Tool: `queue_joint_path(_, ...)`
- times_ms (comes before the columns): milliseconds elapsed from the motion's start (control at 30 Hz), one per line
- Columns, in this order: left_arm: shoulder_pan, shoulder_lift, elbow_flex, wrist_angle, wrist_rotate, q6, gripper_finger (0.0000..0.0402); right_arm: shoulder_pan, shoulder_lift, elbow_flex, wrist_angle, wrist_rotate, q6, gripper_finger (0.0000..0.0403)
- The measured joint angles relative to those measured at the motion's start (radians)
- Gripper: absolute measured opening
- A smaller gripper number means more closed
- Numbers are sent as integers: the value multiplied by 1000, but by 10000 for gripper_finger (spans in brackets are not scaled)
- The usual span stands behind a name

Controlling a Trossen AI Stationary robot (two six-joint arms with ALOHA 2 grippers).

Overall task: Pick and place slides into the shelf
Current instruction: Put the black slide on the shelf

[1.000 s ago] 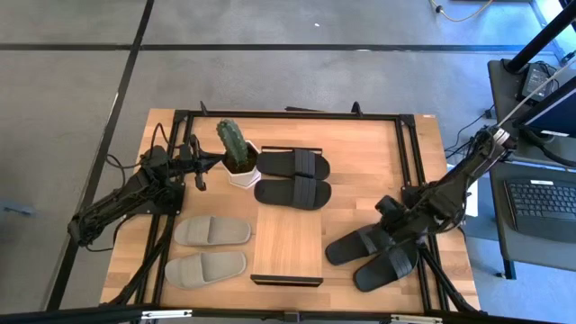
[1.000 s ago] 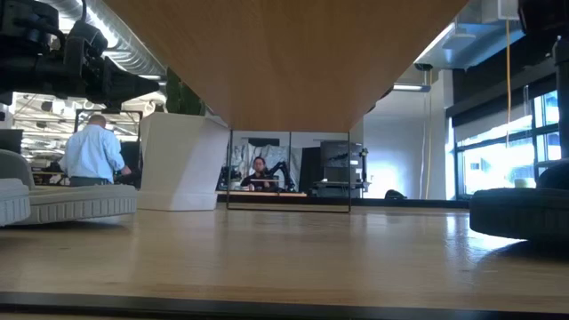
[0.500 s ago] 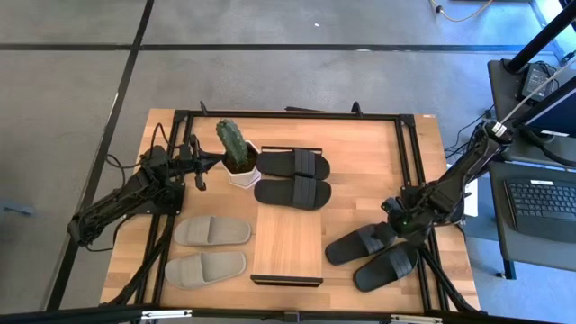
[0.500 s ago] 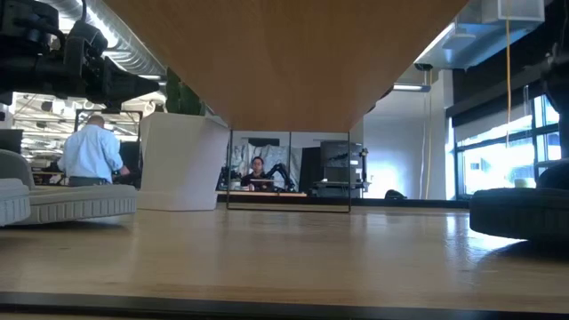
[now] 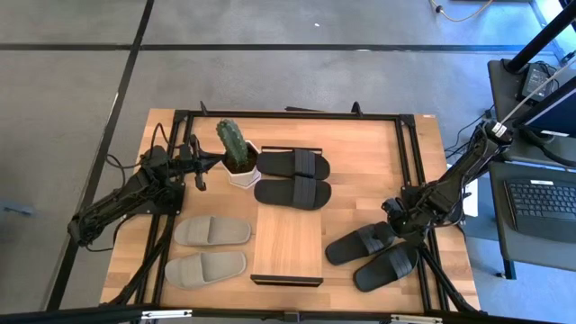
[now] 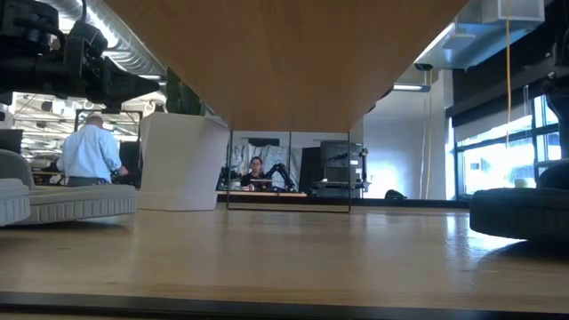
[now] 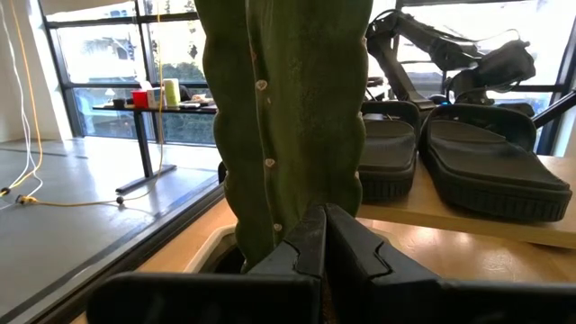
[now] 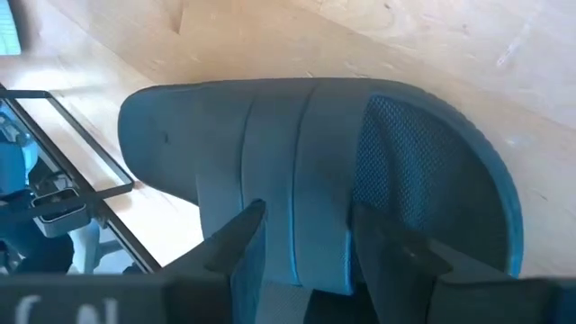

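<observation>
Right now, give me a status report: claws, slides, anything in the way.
Right claw open over black slide, no grip. Left claw shut beside cactus. Black pair on shelf top, path clear.

Six slides: four black slides (image 5: 294,164) in two pairs, two grey-beige slides (image 5: 211,232) as one pair. One shelf (image 5: 287,247). One potted cactus (image 5: 235,148). Two arms. Apparently two people (image 6: 91,153) beyond the table.
</observation>
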Motion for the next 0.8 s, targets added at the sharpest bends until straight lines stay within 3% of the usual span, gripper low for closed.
queue_joint_path(467, 0, 0, 0, 0, 0, 0, 0, -3, 107, 1, 87, 8, 19, 165)
queue_joint_path(800, 0, 0, 0, 0, 0, 0, 0, -3, 162, 3, 86, 14, -111, 165)
